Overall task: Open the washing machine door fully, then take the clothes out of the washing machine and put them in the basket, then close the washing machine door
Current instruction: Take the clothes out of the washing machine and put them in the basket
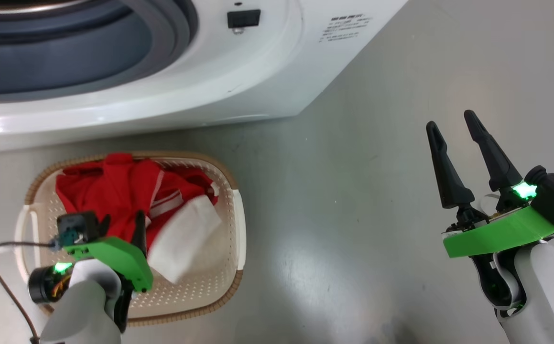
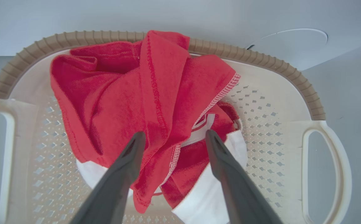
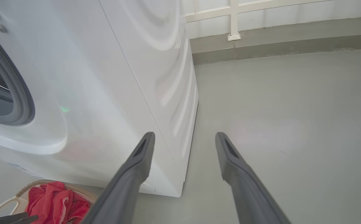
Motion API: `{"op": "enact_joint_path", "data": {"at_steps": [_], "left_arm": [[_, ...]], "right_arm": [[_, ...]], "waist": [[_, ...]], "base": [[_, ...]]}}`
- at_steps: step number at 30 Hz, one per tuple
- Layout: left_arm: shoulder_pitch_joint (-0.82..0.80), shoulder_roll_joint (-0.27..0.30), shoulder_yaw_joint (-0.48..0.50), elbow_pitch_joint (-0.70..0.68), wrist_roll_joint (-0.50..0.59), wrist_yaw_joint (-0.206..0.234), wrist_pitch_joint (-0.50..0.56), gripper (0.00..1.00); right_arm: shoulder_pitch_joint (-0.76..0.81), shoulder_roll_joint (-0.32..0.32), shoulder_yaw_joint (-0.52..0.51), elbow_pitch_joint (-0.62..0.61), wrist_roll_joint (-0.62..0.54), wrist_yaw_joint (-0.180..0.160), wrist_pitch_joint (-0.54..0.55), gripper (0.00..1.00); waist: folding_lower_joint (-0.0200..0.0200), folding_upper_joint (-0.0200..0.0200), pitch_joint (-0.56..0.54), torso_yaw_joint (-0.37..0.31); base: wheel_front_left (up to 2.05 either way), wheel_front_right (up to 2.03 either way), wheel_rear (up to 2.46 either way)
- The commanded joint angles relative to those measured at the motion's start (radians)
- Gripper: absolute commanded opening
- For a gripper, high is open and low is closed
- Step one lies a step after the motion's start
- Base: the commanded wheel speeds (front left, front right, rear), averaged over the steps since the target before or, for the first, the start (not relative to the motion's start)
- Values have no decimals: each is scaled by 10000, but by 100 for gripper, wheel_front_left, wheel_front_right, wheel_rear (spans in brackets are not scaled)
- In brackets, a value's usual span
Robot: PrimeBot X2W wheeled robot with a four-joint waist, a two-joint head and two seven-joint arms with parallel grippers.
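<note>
The clothes [image 1: 114, 191], red fabric with white bands and a white panel, are heaped inside the basket [image 1: 236, 224], a cream perforated tub with a brown woven-look rim, set on the floor [image 1: 343, 191] just before the washing machine [image 1: 257, 71]. Above the basket the left gripper [image 2: 174, 134] is held with jaws spread wide and released, a red fold lying loose between them. Well to the basket's right, the right gripper [image 1: 451, 120] is held with jaws parted, nothing grasped.
</note>
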State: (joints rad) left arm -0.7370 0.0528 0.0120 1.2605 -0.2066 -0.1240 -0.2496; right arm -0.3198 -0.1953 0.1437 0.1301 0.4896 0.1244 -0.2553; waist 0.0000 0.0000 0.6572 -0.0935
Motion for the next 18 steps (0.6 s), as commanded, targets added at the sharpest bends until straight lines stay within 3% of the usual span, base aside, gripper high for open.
{"op": "enact_joint_path", "data": {"at_steps": [1,18], "left_arm": [[666,304,289,-290,-111,-49,-119,100],[2767,117,611,-3946,-206,-65,-121,100]], "right_arm": [[287,-145,187,-142,-70,63,-65,100],[1220,-358,367,210,50,63,-65,100]], "waist": [[0,0,-368,111],[0,0,-2717,448]], "base": [[0,0,0],[0,0,0]]}}
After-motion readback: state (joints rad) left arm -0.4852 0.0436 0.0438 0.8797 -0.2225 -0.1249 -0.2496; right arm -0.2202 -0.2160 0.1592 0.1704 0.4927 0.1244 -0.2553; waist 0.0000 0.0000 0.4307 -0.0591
